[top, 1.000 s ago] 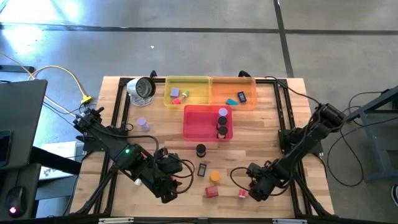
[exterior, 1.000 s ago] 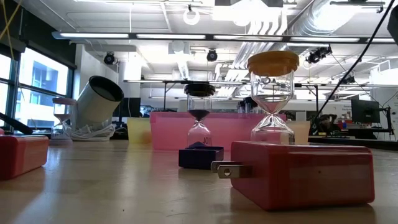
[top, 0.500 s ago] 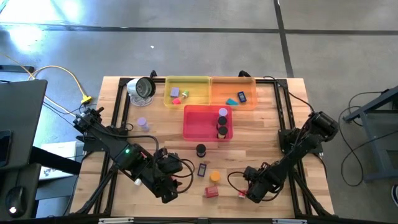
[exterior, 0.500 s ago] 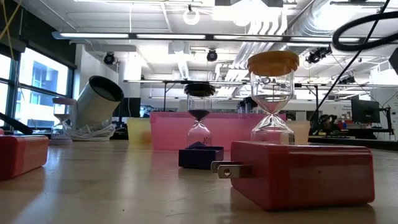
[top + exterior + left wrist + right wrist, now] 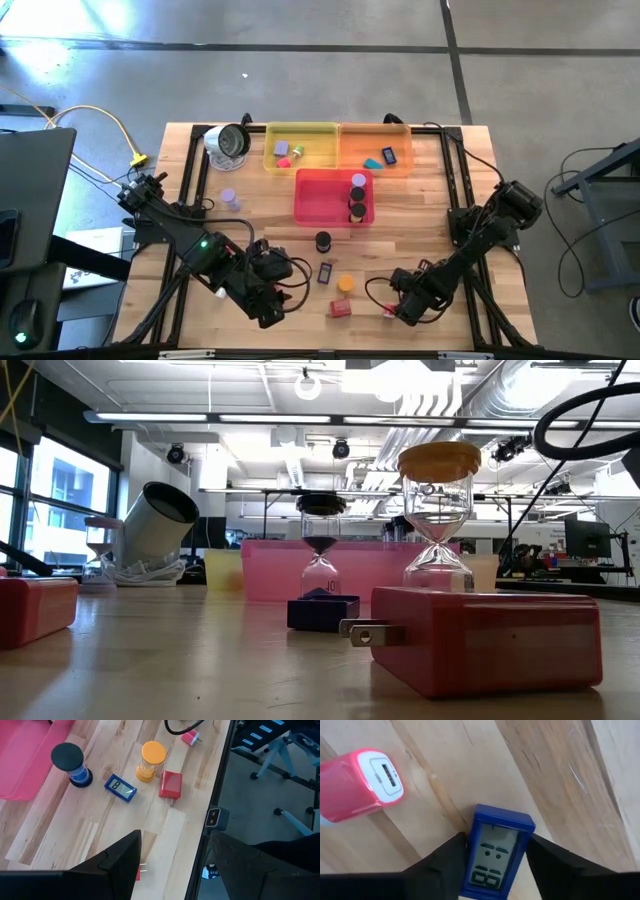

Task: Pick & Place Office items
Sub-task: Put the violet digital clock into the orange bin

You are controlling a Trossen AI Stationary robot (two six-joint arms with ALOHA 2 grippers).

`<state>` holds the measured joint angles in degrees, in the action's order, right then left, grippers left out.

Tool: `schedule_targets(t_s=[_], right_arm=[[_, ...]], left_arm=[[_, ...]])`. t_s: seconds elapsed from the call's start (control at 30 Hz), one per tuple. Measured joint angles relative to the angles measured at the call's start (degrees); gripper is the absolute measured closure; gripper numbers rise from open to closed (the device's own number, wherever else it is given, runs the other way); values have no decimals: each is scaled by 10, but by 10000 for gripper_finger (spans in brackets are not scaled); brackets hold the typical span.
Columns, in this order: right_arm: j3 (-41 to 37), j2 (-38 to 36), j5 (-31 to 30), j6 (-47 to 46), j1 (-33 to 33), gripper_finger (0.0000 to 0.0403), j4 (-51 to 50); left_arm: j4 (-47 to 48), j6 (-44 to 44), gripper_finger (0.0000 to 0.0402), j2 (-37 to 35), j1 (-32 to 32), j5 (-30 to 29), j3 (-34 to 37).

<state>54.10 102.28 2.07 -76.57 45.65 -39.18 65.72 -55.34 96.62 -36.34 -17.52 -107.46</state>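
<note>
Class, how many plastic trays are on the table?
3: a yellow tray at the far edge of the table, an orange tray beside it on the right, a pink tray just in front of both. None seems hidden.

A blue timer (image 5: pixel 496 852) with a grey display, a pink-and-white charger (image 5: pixel 359 784), pale striped wood table (image 5: pixel 560 780).

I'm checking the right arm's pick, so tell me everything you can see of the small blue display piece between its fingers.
The blue display piece is a small rectangular block in what looks like blue plastic, with a grey screen showing dark segments. It lies flat on the wooden table, screen up, between the right gripper's two dark fingers, which are closing on both long sides. A pink charger block lies nearby, apart from it. The display piece is not lifted.
</note>
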Motion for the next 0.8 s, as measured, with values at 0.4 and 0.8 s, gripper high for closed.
schedule_targets(t_s=[0.4, 0.8], right_arm=[[-11, -62, -5, 32, -15, 273, -91], [-4, -193, -22, 85, -77, 273, -256]], left_arm=[[0, 4, 170, 0, 1, 0, 0], [0, 15, 170, 0, 3, -7, 0]])
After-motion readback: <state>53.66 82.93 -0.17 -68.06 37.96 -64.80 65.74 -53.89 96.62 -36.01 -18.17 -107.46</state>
